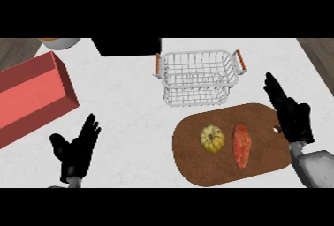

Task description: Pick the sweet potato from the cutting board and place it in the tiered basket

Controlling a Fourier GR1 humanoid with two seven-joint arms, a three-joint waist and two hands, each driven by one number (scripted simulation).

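An orange sweet potato (241,145) lies front to back on the brown cutting board (202,167) at the right of the counter. Beside it, to its left, sits a small yellow squash (212,138). The white wire tiered basket (199,77) with orange handles stands just beyond the board's far edge and holds nothing. My right hand (291,113) hovers open over the board's right edge, fingers straight and pointing away, a little to the right of the sweet potato. Near the lower left my left hand (76,148) rests open, fingers up.
A long red box (32,95) lies at the left of the white counter. A black object (127,45) sits at the back to the left of the basket, and a bowl (60,42) shows at the back left corner. Dark wood borders the counter at both top corners.
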